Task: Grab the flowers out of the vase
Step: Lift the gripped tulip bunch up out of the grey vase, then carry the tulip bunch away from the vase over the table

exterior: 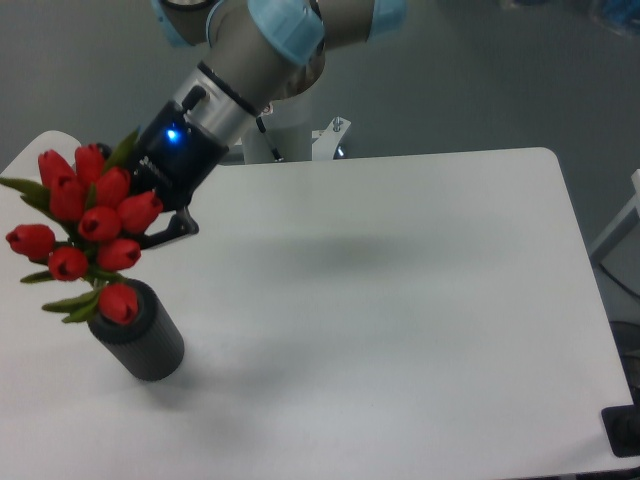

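Note:
The flowers [85, 225], a bunch of red tulip buds with green stems and leaves, hang in the air at the left, lifted mostly above the vase. The lowest bud sits just over the vase's rim. The vase [140, 335], a short dark grey cylinder, stands on the white table near the front left. My gripper [150, 228] comes in from the upper right and is shut on the flowers' stems behind the buds; its fingertips are partly hidden by the buds.
The white table [400, 300] stretches to the right and front. A rounded white object [40, 150] lies at the far left edge behind the flowers. The arm's base mount [320, 140] is at the table's back edge.

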Robot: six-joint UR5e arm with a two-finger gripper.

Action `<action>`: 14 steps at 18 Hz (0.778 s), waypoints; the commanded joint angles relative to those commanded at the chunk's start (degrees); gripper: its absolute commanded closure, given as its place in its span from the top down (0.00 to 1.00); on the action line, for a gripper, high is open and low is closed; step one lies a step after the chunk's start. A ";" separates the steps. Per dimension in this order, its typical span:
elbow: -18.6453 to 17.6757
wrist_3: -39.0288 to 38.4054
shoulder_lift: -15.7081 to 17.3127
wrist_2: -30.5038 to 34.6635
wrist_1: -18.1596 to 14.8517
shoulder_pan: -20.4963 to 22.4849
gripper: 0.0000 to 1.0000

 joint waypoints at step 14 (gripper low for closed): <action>12.83 0.78 -9.74 -0.36 -0.18 12.21 0.32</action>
